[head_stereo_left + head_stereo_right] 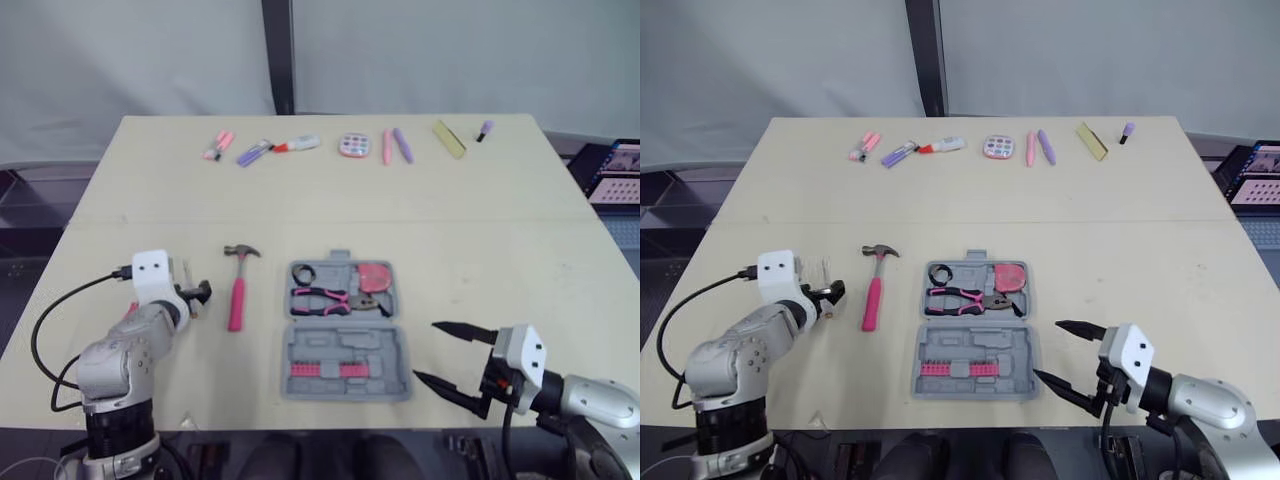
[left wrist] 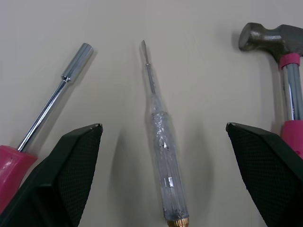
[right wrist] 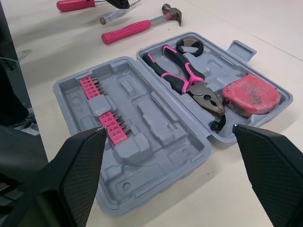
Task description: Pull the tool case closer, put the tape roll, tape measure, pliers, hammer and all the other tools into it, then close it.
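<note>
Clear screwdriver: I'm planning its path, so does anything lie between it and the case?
Yes. The hammer lies between the clear screwdriver and the open case, its handle across a straight path. Nothing else visible does.

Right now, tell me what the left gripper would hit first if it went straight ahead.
The left gripper would likely meet the clear screwdriver, lying on the table between its open fingers; depth is unclear.
</note>
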